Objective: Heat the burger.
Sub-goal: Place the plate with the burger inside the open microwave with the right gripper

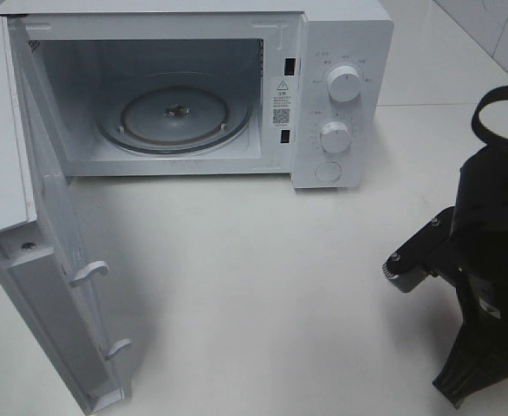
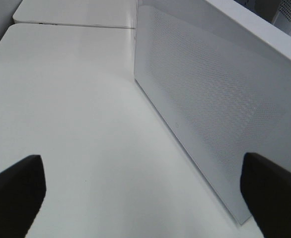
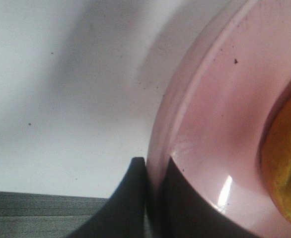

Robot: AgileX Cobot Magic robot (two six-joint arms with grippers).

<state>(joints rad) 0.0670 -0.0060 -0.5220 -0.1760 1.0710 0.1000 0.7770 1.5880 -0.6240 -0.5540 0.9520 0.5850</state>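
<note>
step: plate pickup. right pincer (image 3: 153,171) shut on rim of round pink plate (image 3: 210,114), golden-brown burger (image 3: 284,158) on it, near worktop (image 3: 61,99) edge. left pincer (image 2: 143,173) wide open, empty. next i'd lift level into open white microwave (image 1: 341,87).

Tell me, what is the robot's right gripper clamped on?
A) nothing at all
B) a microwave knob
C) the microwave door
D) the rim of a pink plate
D: in the right wrist view the right gripper is shut on the rim of the pink plate, one finger on each side, with the burger on the plate.
</note>
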